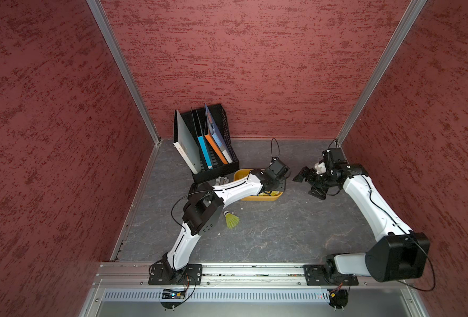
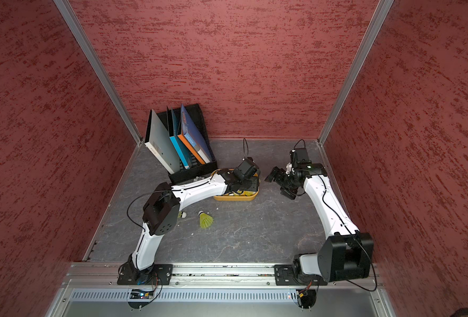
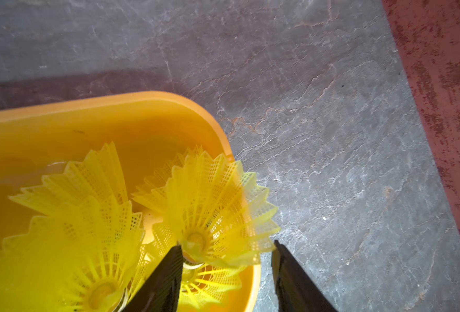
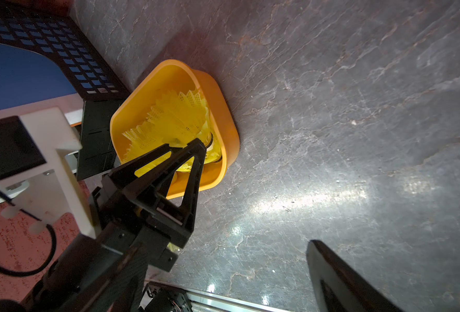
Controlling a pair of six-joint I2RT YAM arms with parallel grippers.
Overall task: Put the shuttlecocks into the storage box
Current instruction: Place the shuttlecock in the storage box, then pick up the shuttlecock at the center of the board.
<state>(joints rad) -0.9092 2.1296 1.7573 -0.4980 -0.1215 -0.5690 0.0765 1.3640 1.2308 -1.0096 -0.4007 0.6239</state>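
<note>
Two shuttlecocks point(image 2: 206, 219) loose on table point(image 1: 282, 233), several piled in storage box point(image 3: 142, 108).
Left gripper point(image 3: 227, 244) jaws apart over box corner, shuttlecock point(image 3: 204, 205) between them close against one finger point(image 3: 169, 270), skirt overhanging rim; could tip out if that finger drags it on retreat. Right gripper point(image 1: 307, 185) spread wide, empty, near box. Box count hidden under left arm point(image 1: 238, 189); second loose one point(image 2: 182, 215) half under its elbow point(image 2: 160, 211).

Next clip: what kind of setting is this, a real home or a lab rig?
Most likely a lab test cell, not a home: red textured panels held in aluminium framing, the left arm and right arm bolted to a metal rail, and a small stone-look tabletop.
</note>
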